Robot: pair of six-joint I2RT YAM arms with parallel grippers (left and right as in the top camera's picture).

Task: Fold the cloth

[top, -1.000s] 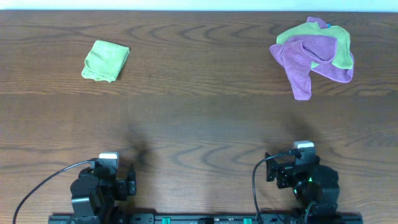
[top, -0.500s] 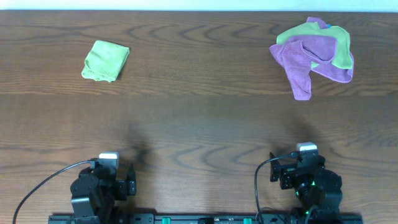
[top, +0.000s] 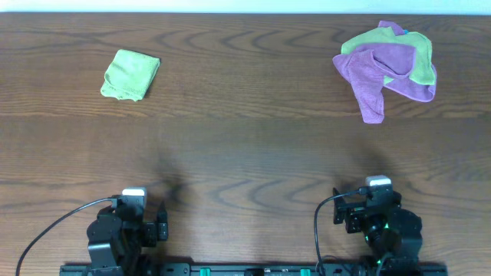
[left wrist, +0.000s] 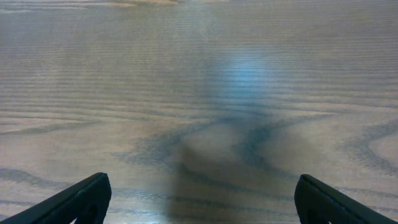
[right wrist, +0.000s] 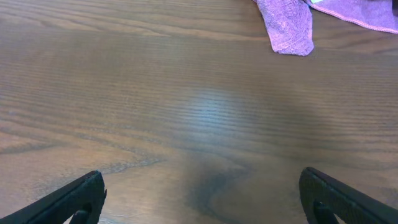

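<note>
A folded green cloth (top: pixel 130 74) lies at the far left of the wooden table. A crumpled heap of purple cloth (top: pixel 381 75) and green cloth (top: pixel 420 59) lies at the far right; a purple corner of it shows in the right wrist view (right wrist: pixel 287 25). My left gripper (top: pixel 134 201) rests at the near edge on the left, open and empty over bare wood (left wrist: pixel 202 202). My right gripper (top: pixel 376 188) rests at the near edge on the right, open and empty (right wrist: pixel 202 196), well short of the heap.
The brown wooden table (top: pixel 245 146) spans the whole view. Black cables (top: pixel 46 230) run by both arm bases along the near edge.
The right arm drew back a little toward the near edge between one second ago and half a second ago, then stayed still. The left arm and the cloths have not moved.
</note>
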